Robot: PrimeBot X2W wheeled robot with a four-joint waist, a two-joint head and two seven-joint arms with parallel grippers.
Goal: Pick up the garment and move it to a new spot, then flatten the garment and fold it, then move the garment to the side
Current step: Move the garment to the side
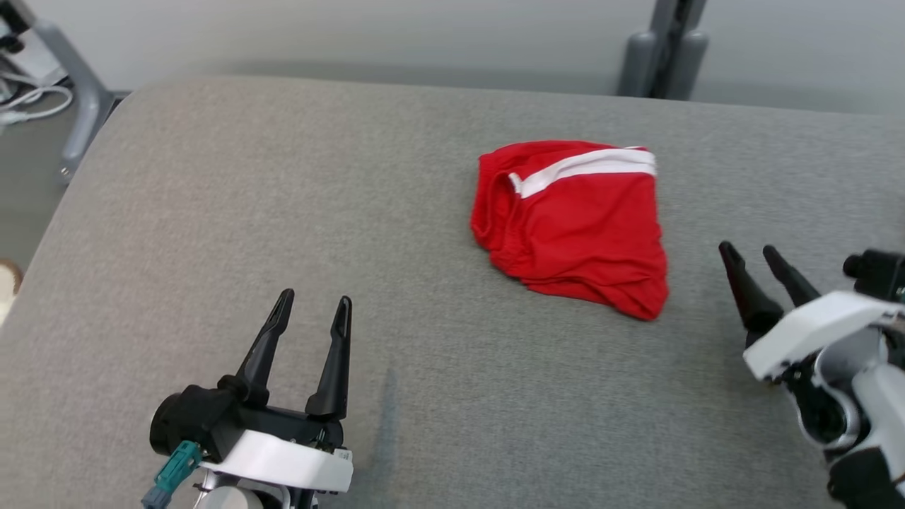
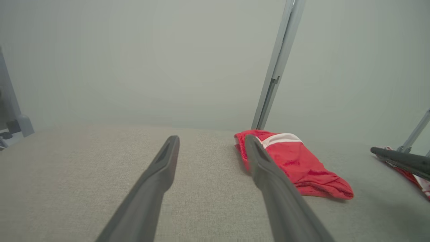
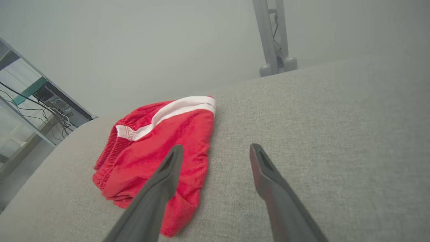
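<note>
Worktop (image 1: 212,212): a broad surface covered in grey woven fabric, with a fine even weave. The far-left corner is rounded and the left edge is soft. The whole left half and the strip along the near edge are bare, which leaves wide room for moving. A faint darker streak marks the cloth near the middle of the near edge.

Stand (image 1: 661,49): a grey metal post on rounded feet, set just beyond the far edge, right of centre.

Garment (image 1: 576,226): red shorts in a soft, lightly crinkled cloth, lying in a loose heap right of centre. They are closer to the far edge than the near one and clear of every edge. The gathered elastic waistband faces left. A white stripe (image 1: 587,168) crosses the far side. No writing can be seen on them.

Right gripper (image 1: 747,247): by the right edge, near the garment's near-right corner but not touching it. Its dark tapered fingers are spread wide and hold nothing.

Left gripper (image 1: 315,297): at the near edge, left of centre, well apart from the garment. Its fingers are likewise spread wide and empty.

A teal connector (image 1: 173,470) sits at the left gripper's base. A small label (image 1: 341,456) on its white housing is too small to read.
</note>
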